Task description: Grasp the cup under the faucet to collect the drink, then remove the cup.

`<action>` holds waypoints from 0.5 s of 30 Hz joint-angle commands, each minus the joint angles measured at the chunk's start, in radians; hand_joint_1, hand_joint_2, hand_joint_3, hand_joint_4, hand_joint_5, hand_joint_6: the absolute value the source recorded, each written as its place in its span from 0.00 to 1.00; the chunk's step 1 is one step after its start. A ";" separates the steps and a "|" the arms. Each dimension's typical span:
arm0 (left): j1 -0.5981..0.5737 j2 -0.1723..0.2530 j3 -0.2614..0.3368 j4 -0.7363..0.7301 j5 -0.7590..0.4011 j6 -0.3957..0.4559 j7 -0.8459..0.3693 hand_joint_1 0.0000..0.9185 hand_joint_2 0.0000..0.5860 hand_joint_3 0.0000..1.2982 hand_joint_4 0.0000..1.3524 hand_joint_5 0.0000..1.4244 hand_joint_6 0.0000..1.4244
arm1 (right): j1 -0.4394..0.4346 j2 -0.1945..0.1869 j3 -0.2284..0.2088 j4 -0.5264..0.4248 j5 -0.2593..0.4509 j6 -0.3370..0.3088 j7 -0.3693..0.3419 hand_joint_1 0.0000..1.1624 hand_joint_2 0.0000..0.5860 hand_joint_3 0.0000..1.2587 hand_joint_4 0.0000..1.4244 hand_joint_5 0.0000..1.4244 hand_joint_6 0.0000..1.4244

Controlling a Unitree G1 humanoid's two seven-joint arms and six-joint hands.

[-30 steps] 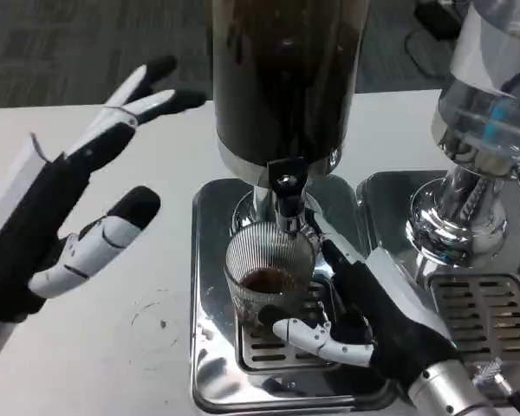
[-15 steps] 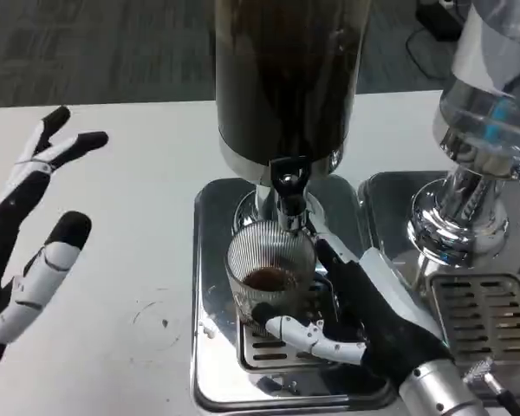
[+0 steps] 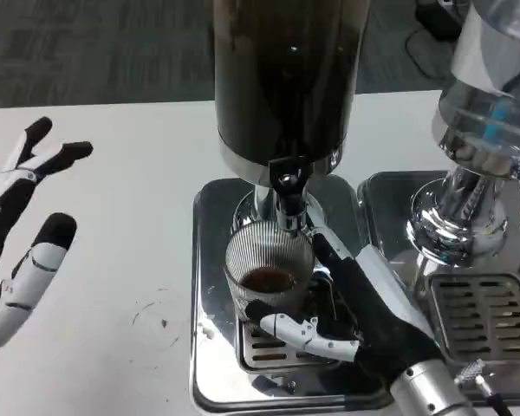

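1. While the cup (image 3: 269, 279) stands on the grate (image 3: 273, 345) of the left drip tray (image 3: 210, 286), directly below the faucet (image 3: 288, 198) of the dark dispenser (image 3: 286, 78), it is placed to catch whatever falls; a shallow pool of brown drink already lies in its bottom, though I cannot tell whether any is running from the spout now.
2. From the right side the right hand (image 3: 347, 310) reaches around the cup — one white finger curls across the front of its base, the dark fingers reach up its far side; I judge the hand still open, moving in to grasp the ribbed glass under the faucet and then lift it away.
3. Out at the table's (image 3: 139, 191) left edge the left hand (image 3: 22, 234) holds nothing, its fingers spread and well apart from the tray; it seems to be waiting clear of the work.
4. To the right stands a second, clear dispenser (image 3: 485, 104) over its own tray (image 3: 472, 316); it plays no part in this step.
5. Against the earlier frames the left hand has drawn back — a second ago it sat higher and nearer the dark dispenser, now it is low and close to the picture's edge; the right hand has crept slightly further round the cup; the cup itself has stayed put, and its drink level looks about the same.
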 commanded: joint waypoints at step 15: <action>0.068 0.007 0.022 0.002 -0.001 0.051 0.018 0.00 0.42 0.22 0.00 0.14 0.03 | 0.003 0.058 0.008 0.067 0.020 -0.070 -0.078 0.60 0.24 0.00 0.02 0.08 0.20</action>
